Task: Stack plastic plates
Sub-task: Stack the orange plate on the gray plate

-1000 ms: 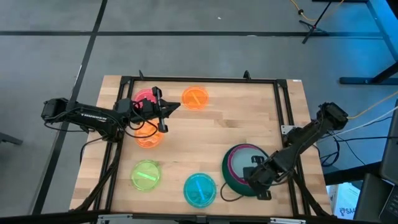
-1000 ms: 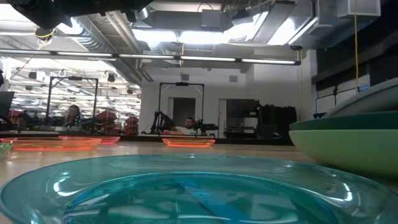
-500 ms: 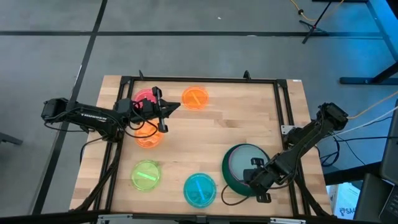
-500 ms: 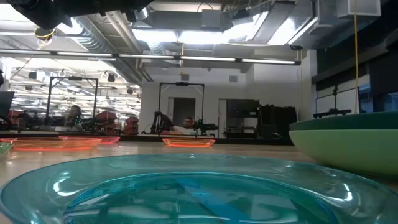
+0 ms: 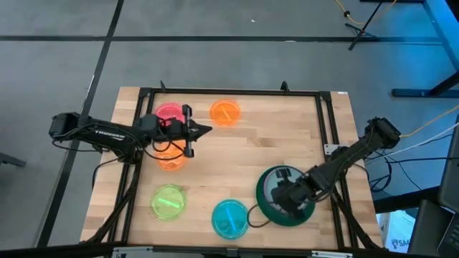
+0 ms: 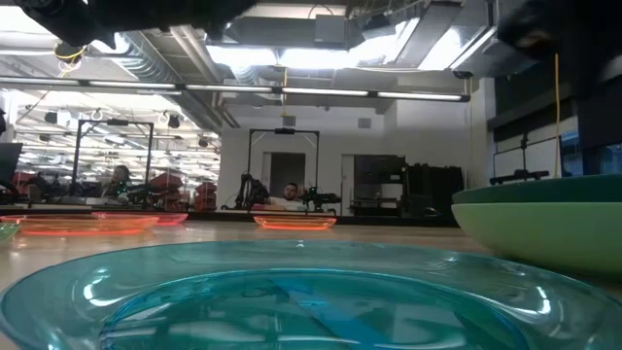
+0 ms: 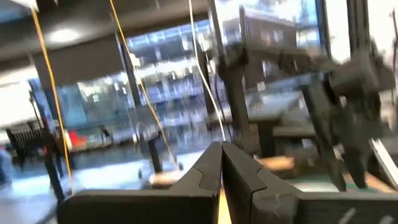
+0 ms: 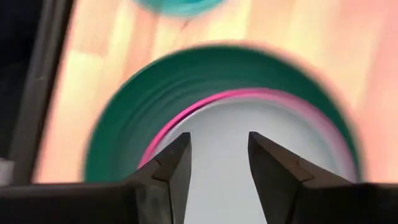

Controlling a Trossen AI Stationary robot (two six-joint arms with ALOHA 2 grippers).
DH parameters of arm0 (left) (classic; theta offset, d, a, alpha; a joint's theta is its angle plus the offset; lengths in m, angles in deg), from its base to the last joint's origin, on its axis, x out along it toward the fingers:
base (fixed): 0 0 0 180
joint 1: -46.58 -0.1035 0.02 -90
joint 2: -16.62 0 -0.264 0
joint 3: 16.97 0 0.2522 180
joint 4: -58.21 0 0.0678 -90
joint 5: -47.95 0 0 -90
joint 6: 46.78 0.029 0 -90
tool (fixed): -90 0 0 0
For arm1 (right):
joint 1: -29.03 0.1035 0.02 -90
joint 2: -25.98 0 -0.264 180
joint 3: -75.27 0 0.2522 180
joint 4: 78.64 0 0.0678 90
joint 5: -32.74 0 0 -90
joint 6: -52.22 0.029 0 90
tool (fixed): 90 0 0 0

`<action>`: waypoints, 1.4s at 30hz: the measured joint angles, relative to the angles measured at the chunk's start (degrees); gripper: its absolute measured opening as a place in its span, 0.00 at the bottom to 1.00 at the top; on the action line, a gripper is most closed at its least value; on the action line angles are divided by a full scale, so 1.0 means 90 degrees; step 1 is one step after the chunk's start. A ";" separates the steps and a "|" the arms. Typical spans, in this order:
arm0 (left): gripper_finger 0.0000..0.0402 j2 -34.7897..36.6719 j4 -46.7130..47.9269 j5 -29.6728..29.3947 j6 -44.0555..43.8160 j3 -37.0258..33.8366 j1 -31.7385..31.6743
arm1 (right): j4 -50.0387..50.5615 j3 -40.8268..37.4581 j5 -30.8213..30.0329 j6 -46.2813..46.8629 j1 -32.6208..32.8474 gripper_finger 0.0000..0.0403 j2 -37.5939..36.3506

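A stack of large plastic plates [image 5: 267,202] rests on the table at the near right: a dark green rim [image 8: 130,118], a magenta rim [image 8: 186,112] and a grey-blue plate [image 8: 217,124] on top. My right gripper [image 8: 217,152] is open just above the grey-blue plate, over the stack [image 5: 285,195]. At the far left my left gripper [image 5: 203,130] is shut and empty above the table. Small translucent plates lie singly on the table: pink [image 5: 168,112], orange [image 5: 225,112], a second orange [image 5: 171,159], yellow-green [image 5: 168,201] and cyan [image 5: 230,217].
A black frame [image 5: 326,122] borders the wooden table top. The middle of the table [image 5: 251,150] is bare wood. In the low view the cyan plate [image 6: 292,292] fills the foreground and the stack's light green side [image 6: 544,228] shows at the right.
My right gripper has opened and let go of the grey-blue plate, which now lies flat on the stack and covers the magenta plate except its rim. The gripper has then moved in over the stack. My left gripper has shifted slightly toward the table's near edge.
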 joint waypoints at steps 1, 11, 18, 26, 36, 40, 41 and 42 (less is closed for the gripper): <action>0.02 -0.0047 0.0155 0.0000 0.0000 0.0071 0.0002 | -0.0184 -0.0031 -0.0147 -0.0213 -0.0071 0.37 0.0000; 0.02 -0.0721 0.1298 -0.0353 -0.0152 0.0762 0.0007 | -0.2141 -0.0572 -0.0195 -0.1974 -0.0726 0.37 -0.0002; 0.02 -0.1146 0.1698 -0.0680 -0.0178 0.0838 -0.0181 | -0.3683 -0.1369 -0.0085 -0.1971 -0.1237 0.37 -0.0002; 0.07 -0.1617 0.1890 -0.1916 -0.0345 0.0840 -0.0695 | -0.5733 -0.2581 0.0025 -0.1472 -0.1210 0.37 -0.0002; 0.32 -0.2393 0.3053 -0.1383 -0.0723 0.1182 -0.1551 | -0.5727 -0.2597 0.0022 -0.1465 -0.1212 0.37 -0.0002; 0.34 -0.2908 0.4121 -0.1038 -0.0468 0.1761 -0.1714 | -0.5727 -0.2597 -0.0210 -0.1522 -0.1214 0.37 -0.0002; 0.34 -0.3065 0.4286 -0.1031 -0.0357 0.1896 -0.1733 | -0.5727 -0.2597 -0.0296 -0.1597 -0.1215 0.37 -0.0002; 0.34 -0.3217 0.4401 -0.1032 -0.0236 0.2012 -0.1755 | -0.5727 -0.2597 -0.0369 -0.1638 -0.1214 0.37 -0.0002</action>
